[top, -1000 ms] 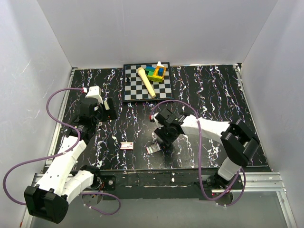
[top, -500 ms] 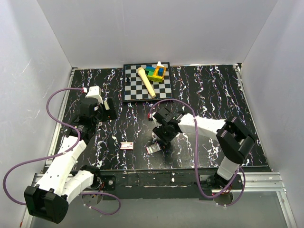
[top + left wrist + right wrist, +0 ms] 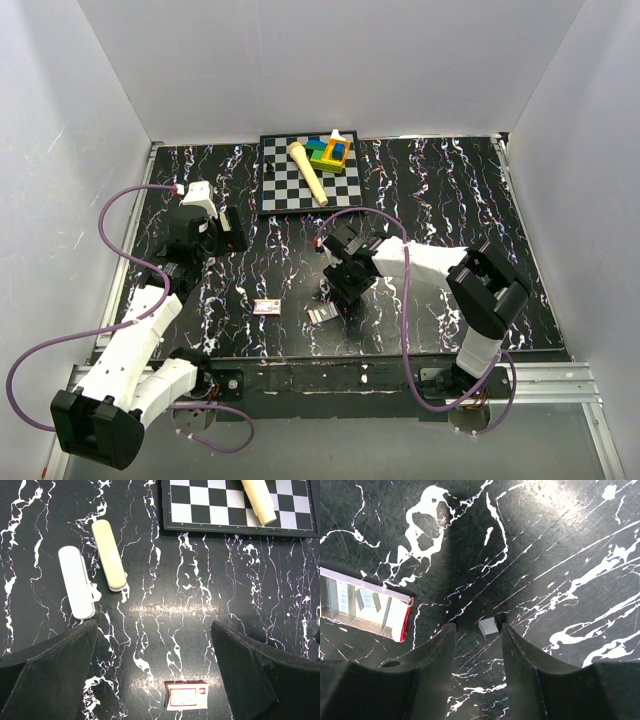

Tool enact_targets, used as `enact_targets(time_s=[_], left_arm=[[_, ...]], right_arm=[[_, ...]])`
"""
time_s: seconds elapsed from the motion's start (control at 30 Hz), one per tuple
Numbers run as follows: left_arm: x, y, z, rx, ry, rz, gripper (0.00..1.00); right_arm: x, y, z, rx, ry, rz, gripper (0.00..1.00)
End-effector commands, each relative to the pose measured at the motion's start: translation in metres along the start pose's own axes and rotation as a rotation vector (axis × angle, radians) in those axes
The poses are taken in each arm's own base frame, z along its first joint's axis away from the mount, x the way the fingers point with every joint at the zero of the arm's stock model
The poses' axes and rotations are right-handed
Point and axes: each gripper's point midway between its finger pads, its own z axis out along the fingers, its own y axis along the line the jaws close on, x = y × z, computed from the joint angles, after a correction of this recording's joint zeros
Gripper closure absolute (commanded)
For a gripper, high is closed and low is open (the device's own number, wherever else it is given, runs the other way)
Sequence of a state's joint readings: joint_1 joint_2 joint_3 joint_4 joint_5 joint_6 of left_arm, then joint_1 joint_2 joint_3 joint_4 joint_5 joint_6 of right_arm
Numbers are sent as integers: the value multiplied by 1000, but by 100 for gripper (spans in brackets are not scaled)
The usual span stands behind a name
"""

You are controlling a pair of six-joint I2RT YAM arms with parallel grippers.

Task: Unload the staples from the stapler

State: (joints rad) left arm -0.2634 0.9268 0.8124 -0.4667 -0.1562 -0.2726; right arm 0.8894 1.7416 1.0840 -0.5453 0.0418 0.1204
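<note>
While the right gripper (image 3: 477, 630) hangs low over the black, white-veined marble-patterned table (image 3: 560, 555), its two dark fingers stand a little apart, and the short silvery-grey strip of staples (image 3: 488, 627) lies flat on the table in the gap. The strip sits nearer one finger than the other and may touch its tip, but the jaws are not clamped on it. Just beside that gripper lies a small flat tray with a pale rim and a red end (image 3: 365, 605), its inside showing grey strips; what it is I cannot tell.

Over on the left side, the left gripper (image 3: 154, 630) hovers above the table with its jaws spread wide, holding nothing. Beneath it, two staplers lie side by side, close but apart — a long white rounded plastic stapler (image 3: 76, 582) and a cream-coloured rounded stapler (image 3: 110, 555). A small red-and-white cardboard box (image 3: 186, 695) rests on the table between the two arms, well apart from the staplers.

At the far edge sits a black-and-white chequered board (image 3: 285, 190), carrying a cream cylindrical rod (image 3: 308, 172) laid aslant and a cluster of bright coloured blocks (image 3: 328, 152).
</note>
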Motion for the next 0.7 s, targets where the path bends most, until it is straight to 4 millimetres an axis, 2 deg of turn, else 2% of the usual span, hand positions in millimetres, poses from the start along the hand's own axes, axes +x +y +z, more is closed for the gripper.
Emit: enact_targets(time_s=[0.0, 0.37, 0.67], left_arm=[[-14, -3, -4, 13, -30, -4, 2], [-14, -3, -4, 16, -29, -6, 2], [-13, -4, -5, 20, -28, -7, 2]], right_arm=[[-2, 6, 5, -27, 3, 39, 54], [6, -10, -5, 95, 21, 80, 67], [7, -2, -12, 100, -6, 91, 85]])
